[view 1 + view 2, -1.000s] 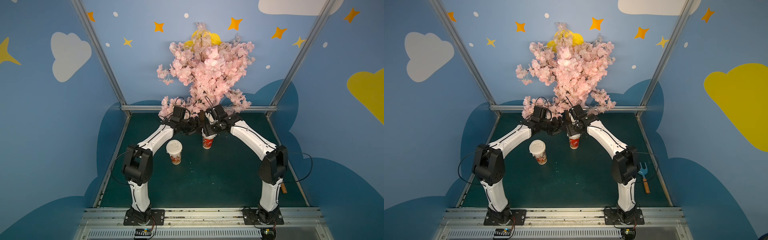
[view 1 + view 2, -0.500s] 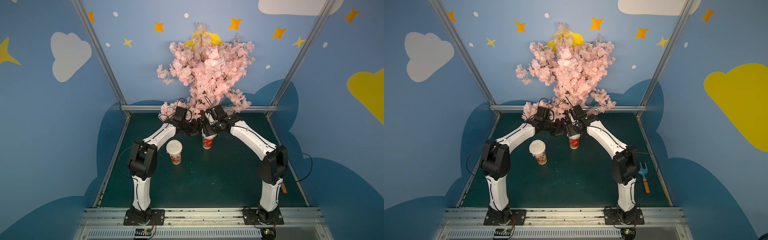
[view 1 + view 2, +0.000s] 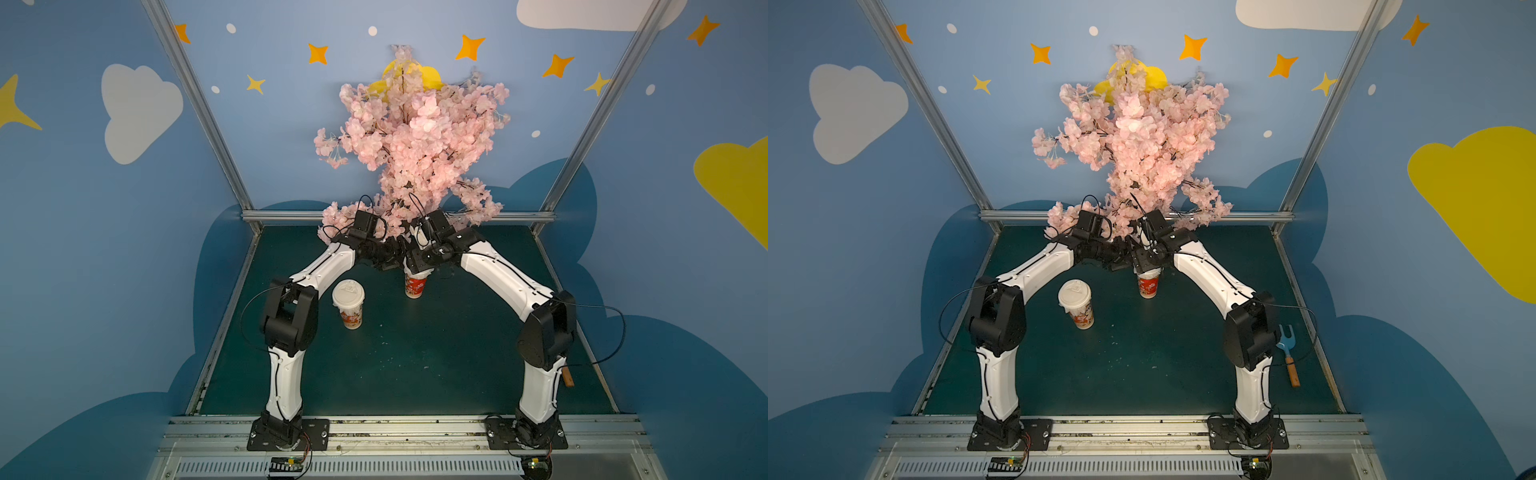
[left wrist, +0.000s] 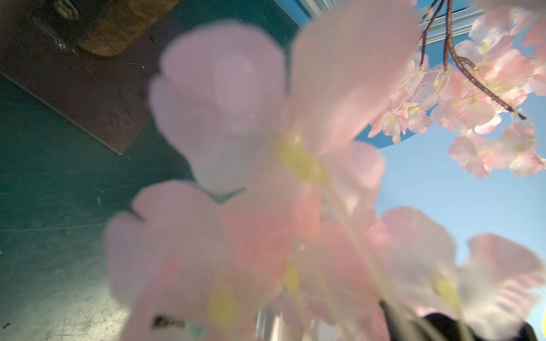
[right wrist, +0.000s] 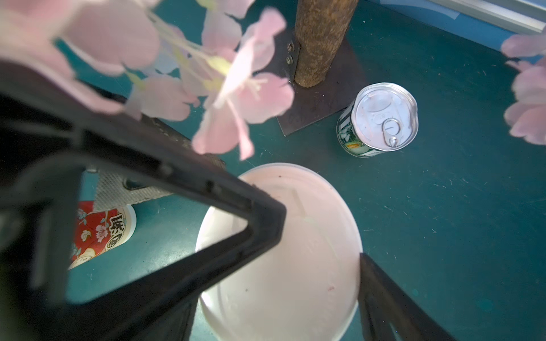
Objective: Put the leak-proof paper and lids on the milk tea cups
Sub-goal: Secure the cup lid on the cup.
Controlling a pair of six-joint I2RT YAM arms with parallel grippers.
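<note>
Both arms lean in under the blossom tree (image 3: 415, 145) and meet over the far cup (image 3: 415, 287). The right tool (image 5: 320, 236) sits directly above it. Its fingers are spread wide and straddle a white round cover (image 5: 280, 280) on the cup's mouth, closed against both its sides, holding the cup there. I can't tell whether that cover is paper or a lid. The left tool (image 3: 390, 259) hangs just beside the same cup, on the side away from the right tool. Blossoms smother its wrist view, so I can't tell whether it is released or clenched. The near cup (image 3: 352, 320) stands on the desk (image 3: 415, 357) well apart from both tools, back toward the left arm's elbow. It is capped with a lid (image 3: 348, 293), and the paper (image 3: 351, 308) shows as a pale skirt just below it. Beyond the right tool, a can (image 5: 378, 121) stands upright near the trunk (image 5: 319, 38).
</note>
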